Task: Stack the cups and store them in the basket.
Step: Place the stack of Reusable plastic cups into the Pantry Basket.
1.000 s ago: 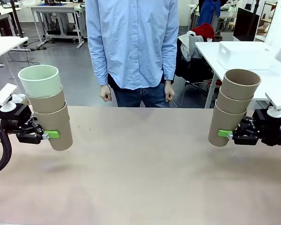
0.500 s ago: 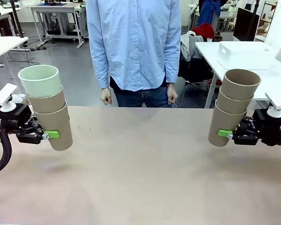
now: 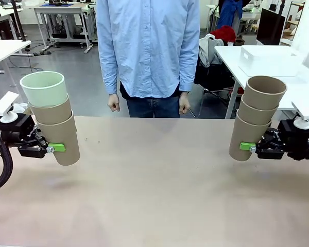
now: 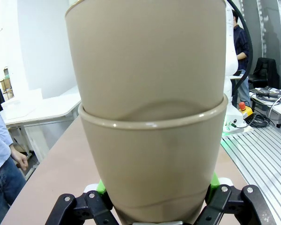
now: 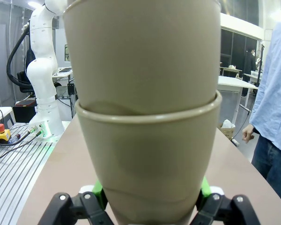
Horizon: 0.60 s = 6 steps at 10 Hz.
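The main risk lay in how each stack was held: only the bottom cup was pinched, and the two above it merely sat nested, so a sharp swing or a deeper tilt could have shaken them loose onto the surface [image 3: 154,185]. The tapered, smooth walls could also have slid through the pads if the squeeze eased. The left end effector [image 3: 59,147] was closed around the bottom tan cup of the left stack [image 3: 55,123], held clear above the surface's left end, its top leaning outward. That stack was two tan cups with the mint cup [image 3: 44,88] nested on top, its mouth open and empty. The right end effector [image 3: 245,146] was clamped likewise on the bottom cup of the right stack [image 3: 257,116], three tan cups leaning outward above the surface's right end, the top one empty. Joining the two stacks would probably need careful lining up, or the rims would clash. A white bin [image 3: 268,60] sat on another table beyond the surface's right end; its contents could not be seen.
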Each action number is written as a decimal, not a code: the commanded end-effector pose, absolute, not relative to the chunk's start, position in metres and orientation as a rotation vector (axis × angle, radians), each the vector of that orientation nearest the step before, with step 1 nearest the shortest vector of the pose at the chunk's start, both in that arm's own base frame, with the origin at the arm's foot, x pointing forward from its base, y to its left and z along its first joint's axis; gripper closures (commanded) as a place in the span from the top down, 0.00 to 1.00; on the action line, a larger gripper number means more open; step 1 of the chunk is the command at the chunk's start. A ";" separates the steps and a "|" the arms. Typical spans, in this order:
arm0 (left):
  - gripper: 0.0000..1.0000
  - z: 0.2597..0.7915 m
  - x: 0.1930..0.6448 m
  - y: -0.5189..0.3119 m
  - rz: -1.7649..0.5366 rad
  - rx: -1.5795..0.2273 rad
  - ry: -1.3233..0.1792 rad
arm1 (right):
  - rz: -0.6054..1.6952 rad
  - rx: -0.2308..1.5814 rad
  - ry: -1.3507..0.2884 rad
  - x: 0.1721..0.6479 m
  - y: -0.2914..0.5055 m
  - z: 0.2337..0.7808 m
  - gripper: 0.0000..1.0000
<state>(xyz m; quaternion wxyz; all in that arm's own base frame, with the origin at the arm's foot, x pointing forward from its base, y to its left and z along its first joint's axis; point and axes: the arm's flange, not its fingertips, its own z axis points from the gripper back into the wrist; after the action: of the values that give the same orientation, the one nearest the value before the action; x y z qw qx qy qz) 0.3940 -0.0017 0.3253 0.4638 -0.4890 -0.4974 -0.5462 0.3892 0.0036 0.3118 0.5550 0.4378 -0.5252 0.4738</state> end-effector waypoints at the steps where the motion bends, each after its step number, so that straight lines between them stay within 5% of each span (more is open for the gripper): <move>1: 0.85 0.329 0.393 -0.003 -1.353 -1.202 -1.236 | 1.122 1.023 -1.266 0.390 0.004 0.314 0.85; 6: 0.85 0.329 0.393 -0.003 -1.353 -1.202 -1.236 | 1.122 1.023 -1.266 0.390 0.004 0.314 0.85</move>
<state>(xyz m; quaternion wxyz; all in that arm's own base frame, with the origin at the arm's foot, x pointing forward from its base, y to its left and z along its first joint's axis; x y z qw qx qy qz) 0.3940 -0.0017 0.3253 0.4638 -0.4890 -0.4974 -0.5462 0.3892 0.0035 0.3118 0.5550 0.4378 -0.5252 0.4738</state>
